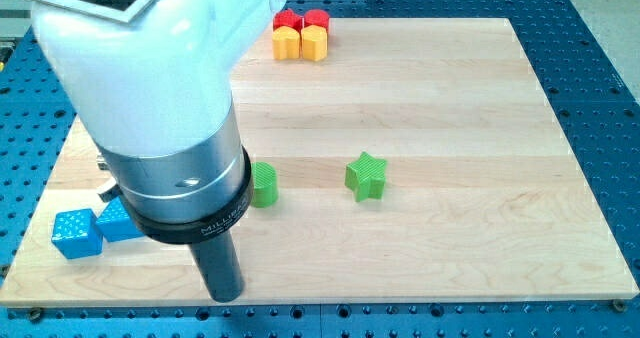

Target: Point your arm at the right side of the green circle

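Near the wooden bench's (450,108) bottom edge, at the view's lower left: my tip (226,296), below and slightly left of the green circle (264,184), well short of its right side and not touching it. Right of the circle, a green star (366,175); at top, two red blocks (301,19) over two yellow ones (300,43); at far left, two blue blocks (92,228). No fingers here, only a plain rod.

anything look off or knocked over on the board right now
Nothing stands out. The green circle and green star sit flat mid-board, two red and two yellow blocks huddle at the view's top, two blue blocks at lower left. My tip rests below-left of the green circle, touching no block.
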`<state>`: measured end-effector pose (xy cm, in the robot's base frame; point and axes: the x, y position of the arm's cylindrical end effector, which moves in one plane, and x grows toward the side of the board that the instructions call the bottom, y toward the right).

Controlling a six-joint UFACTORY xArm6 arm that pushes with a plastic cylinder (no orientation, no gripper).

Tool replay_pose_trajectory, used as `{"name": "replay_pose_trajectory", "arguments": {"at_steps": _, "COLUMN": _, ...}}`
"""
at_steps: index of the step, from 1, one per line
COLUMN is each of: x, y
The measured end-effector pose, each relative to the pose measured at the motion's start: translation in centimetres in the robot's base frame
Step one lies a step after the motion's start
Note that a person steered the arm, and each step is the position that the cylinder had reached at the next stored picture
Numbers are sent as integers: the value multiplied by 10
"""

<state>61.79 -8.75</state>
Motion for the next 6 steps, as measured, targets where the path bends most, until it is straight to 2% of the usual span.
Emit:
{"name": "replay_pose_trajectory", "arguments": {"at_steps": 3, "x": -1, "y": 6}}
{"name": "replay_pose_trajectory", "arguments": {"at_steps": 5, "x": -37, "y": 10}}
{"name": "replay_pose_trajectory", "arguments": {"at_steps": 6, "x": -29, "y": 22}}
